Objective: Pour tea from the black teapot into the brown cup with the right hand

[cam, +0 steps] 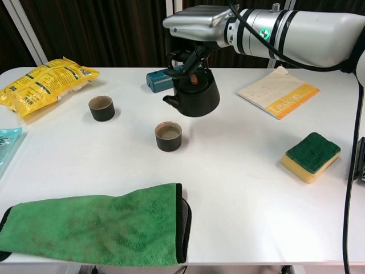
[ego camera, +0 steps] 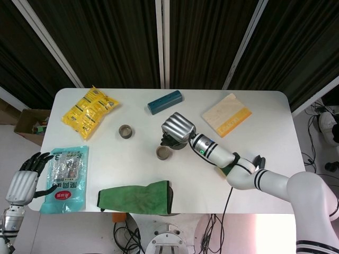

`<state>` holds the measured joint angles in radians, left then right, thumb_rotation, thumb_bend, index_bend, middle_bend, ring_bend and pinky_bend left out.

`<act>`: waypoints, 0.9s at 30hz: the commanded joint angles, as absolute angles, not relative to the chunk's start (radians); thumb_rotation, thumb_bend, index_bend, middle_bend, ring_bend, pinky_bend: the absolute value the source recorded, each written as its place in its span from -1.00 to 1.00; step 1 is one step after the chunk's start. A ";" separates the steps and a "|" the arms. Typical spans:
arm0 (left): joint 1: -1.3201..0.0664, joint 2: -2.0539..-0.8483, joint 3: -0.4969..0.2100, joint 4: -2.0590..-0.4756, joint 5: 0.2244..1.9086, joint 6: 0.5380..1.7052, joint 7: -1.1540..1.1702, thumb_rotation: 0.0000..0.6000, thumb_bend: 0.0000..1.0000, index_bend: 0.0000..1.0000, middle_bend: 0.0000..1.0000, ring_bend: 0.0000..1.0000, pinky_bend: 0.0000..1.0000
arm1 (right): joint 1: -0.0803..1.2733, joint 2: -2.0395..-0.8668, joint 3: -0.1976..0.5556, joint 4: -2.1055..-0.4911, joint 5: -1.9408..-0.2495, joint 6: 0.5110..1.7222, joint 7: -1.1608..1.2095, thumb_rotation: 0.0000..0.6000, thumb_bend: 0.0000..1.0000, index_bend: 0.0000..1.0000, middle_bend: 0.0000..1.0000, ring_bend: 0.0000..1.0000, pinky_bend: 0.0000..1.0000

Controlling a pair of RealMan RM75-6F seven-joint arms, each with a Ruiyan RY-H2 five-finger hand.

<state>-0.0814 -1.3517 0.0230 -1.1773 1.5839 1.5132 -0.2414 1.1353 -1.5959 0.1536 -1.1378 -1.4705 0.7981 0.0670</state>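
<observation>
My right hand (cam: pixel 197 23) (ego camera: pixel 178 127) holds the black teapot (cam: pixel 195 96) by its top handle, lifted above the table and nearly level, spout pointing left. The brown cup (cam: pixel 168 136) (ego camera: pixel 163 153) stands on the white table below and to the left of the pot, with liquid in it. In the head view the teapot (ego camera: pixel 171 142) is mostly hidden under the hand. My left hand (ego camera: pixel 25 179) hangs off the table's left edge, fingers apart, holding nothing.
A second brown cup (cam: pixel 102 108) stands further left. A green cloth (cam: pixel 94 223) lies along the front edge. A yellow-green sponge (cam: pixel 310 156), a yellow booklet (cam: pixel 279 93), a blue box (cam: pixel 160 79), a yellow snack bag (cam: pixel 44 80) and a teal packet (ego camera: pixel 66 177) lie around.
</observation>
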 commanded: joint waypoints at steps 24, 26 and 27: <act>-0.095 -1.359 0.030 -1.187 1.585 1.485 -0.215 1.00 -0.83 -0.65 -0.75 -0.81 -0.59 | 0.891 -1.534 0.104 -1.081 -1.434 0.919 0.370 1.00 -0.05 1.00 1.00 0.91 0.62; -0.095 -1.361 0.031 -1.186 1.584 1.482 -0.217 1.00 -0.83 -0.65 -0.75 -0.81 -0.59 | 0.886 -1.544 0.098 -1.066 -1.440 0.917 0.372 1.00 -0.05 1.00 1.00 0.91 0.62; -0.096 -1.361 0.032 -1.184 1.585 1.480 -0.218 1.00 -0.83 -0.65 -0.75 -0.81 -0.59 | 0.884 -1.552 0.092 -1.052 -1.447 0.915 0.371 1.00 -0.04 1.00 1.00 0.91 0.62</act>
